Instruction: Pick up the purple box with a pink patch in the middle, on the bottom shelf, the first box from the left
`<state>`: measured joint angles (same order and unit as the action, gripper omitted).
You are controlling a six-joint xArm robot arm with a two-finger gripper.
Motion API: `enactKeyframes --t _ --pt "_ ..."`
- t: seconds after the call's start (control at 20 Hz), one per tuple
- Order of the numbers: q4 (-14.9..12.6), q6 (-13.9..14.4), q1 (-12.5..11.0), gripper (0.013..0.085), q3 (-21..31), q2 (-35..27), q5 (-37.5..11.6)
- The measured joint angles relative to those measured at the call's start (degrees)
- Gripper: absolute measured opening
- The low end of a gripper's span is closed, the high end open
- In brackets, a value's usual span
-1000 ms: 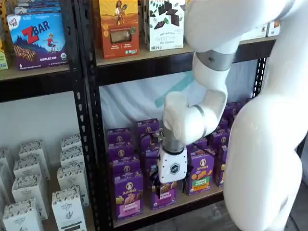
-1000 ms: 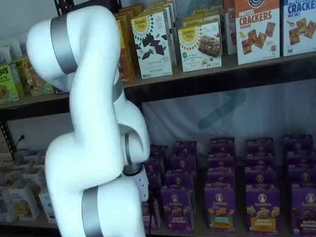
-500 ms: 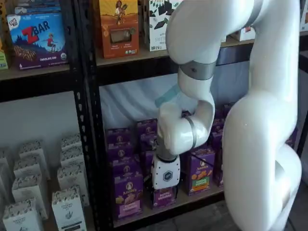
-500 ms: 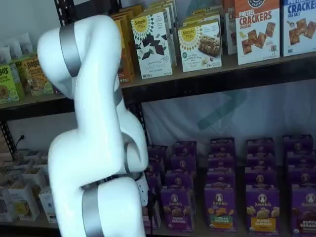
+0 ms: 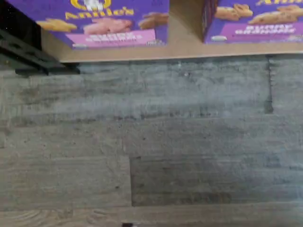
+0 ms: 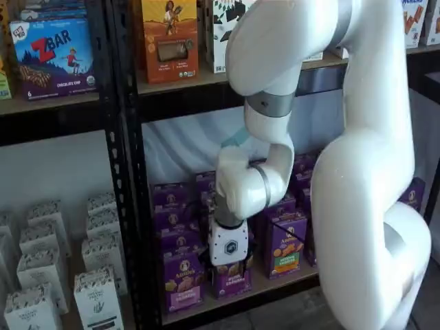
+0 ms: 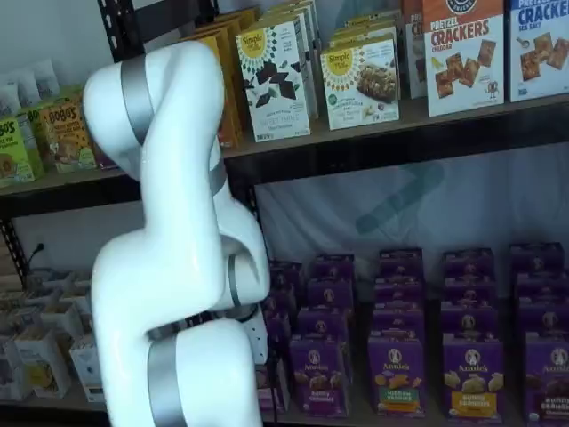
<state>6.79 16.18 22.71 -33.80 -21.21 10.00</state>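
Note:
The purple box [image 6: 183,281] with its pink label panel stands at the front left of the bottom shelf [image 6: 275,285], beside the black upright. The wrist view shows its lower front [image 5: 102,23], pink panel plain, on the tan board [image 5: 184,45]. My gripper [image 6: 229,267] hangs in front of the neighbouring purple carton [image 6: 232,283], just right of the purple box and not touching it. Only the gripper's white body shows clearly. The fingers are lost against the cartons, and nothing is held. In a shelf view the arm [image 7: 178,267] hides the gripper and most of the purple box.
Rows of purple cartons [image 7: 396,374] fill the bottom shelf to the right. A black perforated upright [image 6: 127,179] bounds it on the left, with white cartons [image 6: 96,292] beyond. The upper shelf [image 6: 199,82] carries mixed boxes. Grey plank floor [image 5: 151,142] lies below the shelf edge.
The arm has swung left along the bottom shelf. The gripper now hangs closer to the purple box. No box has moved.

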Motion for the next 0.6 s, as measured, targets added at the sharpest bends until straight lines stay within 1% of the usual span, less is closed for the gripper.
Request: enactKeyframes --t 0.05,0.1,0.2,0.3,0.35,0.4,0.45,0.5,0.55,0.6 --pt "-0.9 0.8 -0.2 0.085 -1.2 -0.7 0.7" --pt "-2.7 2.2 -0.5 0.085 -2.5 -1.5 1.3" --pt "-5.4 4.4 -1.0 0.085 -4.7 -3.1 2.1" --pt "-5.6 4.4 -1.2 0.085 -6.5 -4.6 2.7" --pt "-5.1 3.8 -1.3 0.085 -7.6 -5.4 3.2" --pt "-4.0 2.7 -1.3 0.085 -8.6 -6.3 3.7" --pt "-4.7 3.2 -1.5 0.085 -9.5 -6.9 4.2" --pt "-6.5 4.7 -1.8 0.085 -10.1 -7.5 4.3" --pt "-9.1 6.7 -2.3 0.085 -10.9 -8.4 3.7" --pt "-10.6 7.9 -2.6 0.085 -11.7 -9.1 3.5"
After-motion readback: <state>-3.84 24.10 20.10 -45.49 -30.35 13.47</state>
